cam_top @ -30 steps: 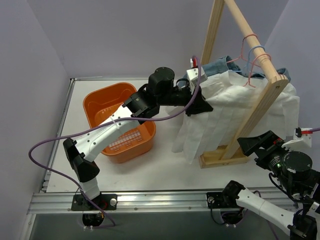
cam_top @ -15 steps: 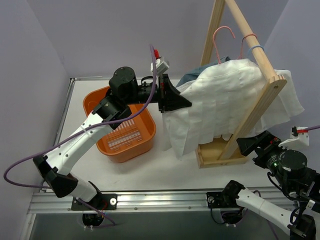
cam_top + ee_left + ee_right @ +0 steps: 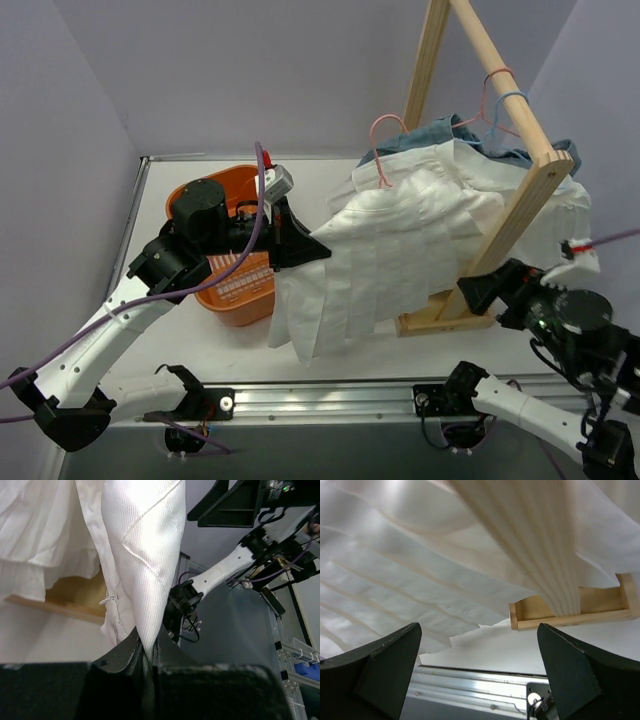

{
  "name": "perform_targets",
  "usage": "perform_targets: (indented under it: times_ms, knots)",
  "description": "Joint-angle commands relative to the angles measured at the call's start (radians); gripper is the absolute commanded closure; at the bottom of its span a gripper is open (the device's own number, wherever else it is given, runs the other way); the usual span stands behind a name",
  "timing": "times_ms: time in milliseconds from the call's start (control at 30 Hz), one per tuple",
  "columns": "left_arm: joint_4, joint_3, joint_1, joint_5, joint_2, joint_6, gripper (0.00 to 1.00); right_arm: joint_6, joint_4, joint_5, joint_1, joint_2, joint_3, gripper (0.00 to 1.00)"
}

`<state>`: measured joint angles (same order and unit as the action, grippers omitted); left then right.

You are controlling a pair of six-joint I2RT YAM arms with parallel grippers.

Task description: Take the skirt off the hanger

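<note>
The white pleated skirt (image 3: 390,250) stretches from the wooden rack toward the left, hanging in the air. My left gripper (image 3: 305,248) is shut on its edge, next to the orange basket; the left wrist view shows the white skirt (image 3: 145,555) pinched between the shut jaws. A pink hanger (image 3: 380,150) sits at the skirt's upper edge, off the rail. My right gripper (image 3: 495,290) is open and empty, low by the rack's front post. The right wrist view shows the skirt (image 3: 445,565) above its spread fingers (image 3: 390,665).
An orange basket (image 3: 215,195) stands at the left on the table. The wooden rack (image 3: 500,235) with its rail carries a blue denim garment (image 3: 440,130) and red and blue hangers (image 3: 500,95). The rack's base (image 3: 570,612) lies ahead of the right gripper.
My left gripper has pulled the skirt left and down toward the basket. The pink hanger has come off the rail and dropped with the skirt. The right gripper shifted slightly.
</note>
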<state>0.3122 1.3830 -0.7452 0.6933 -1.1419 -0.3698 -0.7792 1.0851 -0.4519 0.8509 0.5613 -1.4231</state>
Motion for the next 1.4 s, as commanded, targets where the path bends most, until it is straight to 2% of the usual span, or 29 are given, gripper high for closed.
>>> perform_targets:
  times_ms: [0, 267, 500, 700, 800, 867, 967, 1167, 1367]
  knots:
    - [0.1, -0.041, 0.017, -0.1, 0.039, 0.06, 0.98, 0.095, -0.005, 0.105, -0.003, 0.179, 0.036, 0.04]
    - [0.307, -0.105, 0.021, -0.256, 0.1, 0.118, 0.98, 0.123, -0.169, 0.205, -0.012, 0.201, 0.073, 0.05]
    - [0.343, -0.173, 0.021, -0.216, 0.18, 0.144, 0.98, 0.121, -0.264, 0.297, -0.012, 0.259, 0.098, 0.1]
    - [0.34, -0.211, 0.021, -0.192, 0.214, 0.143, 0.98, 0.136, -0.356, 0.294, -0.015, 0.175, 0.093, 0.12]
    - [0.332, -0.214, 0.021, -0.176, 0.205, 0.146, 0.98, 0.216, -0.369, 0.337, -0.059, 0.149, 0.034, 0.12]
    - [0.312, -0.213, 0.021, -0.153, 0.194, 0.144, 0.98, 0.276, -0.382, 0.458, -0.143, 0.149, -0.014, 0.12]
    - [0.268, -0.214, 0.021, -0.124, 0.185, 0.132, 0.98, 0.44, -0.348, 0.683, -0.278, 0.218, -0.185, 0.09]
    - [0.243, -0.199, 0.021, -0.103, 0.176, 0.109, 0.98, 0.554, -0.339, 1.097, -0.46, 0.391, -0.379, 0.07]
    - [0.271, -0.196, 0.021, -0.113, 0.191, 0.101, 0.98, 0.494, -0.47, 1.196, -0.504, 0.45, -0.424, 0.06]
